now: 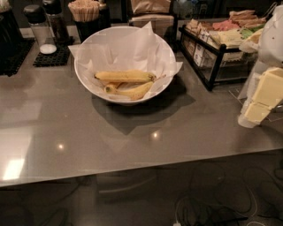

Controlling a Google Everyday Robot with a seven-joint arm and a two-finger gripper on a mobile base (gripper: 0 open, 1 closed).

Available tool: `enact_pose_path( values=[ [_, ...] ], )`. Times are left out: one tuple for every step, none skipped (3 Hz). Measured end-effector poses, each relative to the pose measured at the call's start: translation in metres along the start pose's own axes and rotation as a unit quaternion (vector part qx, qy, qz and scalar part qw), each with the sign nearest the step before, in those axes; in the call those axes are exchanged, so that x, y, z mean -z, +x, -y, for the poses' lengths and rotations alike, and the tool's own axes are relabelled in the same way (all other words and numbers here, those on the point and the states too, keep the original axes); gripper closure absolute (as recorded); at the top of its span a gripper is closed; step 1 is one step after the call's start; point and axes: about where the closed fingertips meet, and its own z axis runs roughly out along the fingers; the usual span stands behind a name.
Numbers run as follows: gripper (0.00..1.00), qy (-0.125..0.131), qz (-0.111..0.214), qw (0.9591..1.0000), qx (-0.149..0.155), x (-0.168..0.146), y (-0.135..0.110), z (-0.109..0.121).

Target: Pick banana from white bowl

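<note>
The white bowl (pixel 88 86), lined with crinkled white paper, stands on the grey counter at centre back. The banana (pixel 125 76), long, nearly straight and yellow with dark ends, lies across the middle of the bowl. A shorter curved banana (pixel 132 92) lies just in front of it, and part of another shows under them. My gripper (pixel 261 99), white with pale yellow pads, hangs at the right edge of the view. It is well to the right of the bowl, apart from it, and holds nothing that I can see.
A black wire rack (pixel 208 57) of packets stands right of the bowl, between it and the gripper. Behind the bowl are a holder of wooden sticks (pixel 84 11), shakers (pixel 37 24) on a black mat (pixel 53 56), and a brown box (pixel 150 20). The counter's front edge (pixel 132 170) runs across below.
</note>
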Motion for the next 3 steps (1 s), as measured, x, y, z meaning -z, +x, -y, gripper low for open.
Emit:
enact_pose_path(
  values=[
    [0.00,-0.012,0.051,0.9986,-0.005,-0.012,-0.042,0.026],
    [0.00,-0.042,0.106,0.9934,0.013,-0.031,-0.103,0.051],
    [0.00,-0.037,0.112,0.9928,0.015,-0.030,-0.109,0.055]
  ],
)
